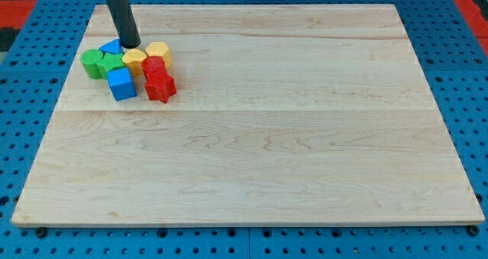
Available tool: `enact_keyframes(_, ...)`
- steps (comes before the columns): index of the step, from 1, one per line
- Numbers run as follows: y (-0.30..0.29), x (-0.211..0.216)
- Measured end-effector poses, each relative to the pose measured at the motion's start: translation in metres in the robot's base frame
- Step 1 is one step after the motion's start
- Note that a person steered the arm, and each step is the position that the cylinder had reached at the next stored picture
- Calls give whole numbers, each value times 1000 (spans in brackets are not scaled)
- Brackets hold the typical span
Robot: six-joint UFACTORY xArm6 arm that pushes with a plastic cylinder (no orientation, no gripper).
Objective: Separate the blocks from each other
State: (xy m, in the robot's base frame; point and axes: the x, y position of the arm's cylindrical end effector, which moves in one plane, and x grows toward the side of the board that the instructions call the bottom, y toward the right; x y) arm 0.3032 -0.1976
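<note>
Several small blocks sit packed together near the board's upper left. A green cylinder (92, 62) is leftmost, with a green star-like block (111, 63) beside it. A blue block (113, 46) lies behind them, partly hidden by my rod. A blue cube (120, 84) is at the front. A yellow block (135, 59) and a yellow hexagon (158, 51) sit at the middle and right. A red block (153, 66) and a red star (160, 86) are at the front right. My tip (130, 45) rests at the cluster's top edge, between the blue block and the yellow blocks.
The wooden board (252, 137) lies on a blue perforated table (23, 137). The board's edges are near the cluster on the view's left and top.
</note>
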Motion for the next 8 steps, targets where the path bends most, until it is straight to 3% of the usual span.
enact_keyframes(3,-20,50)
enact_keyframes(5,-28,50)
enact_keyframes(8,30,35)
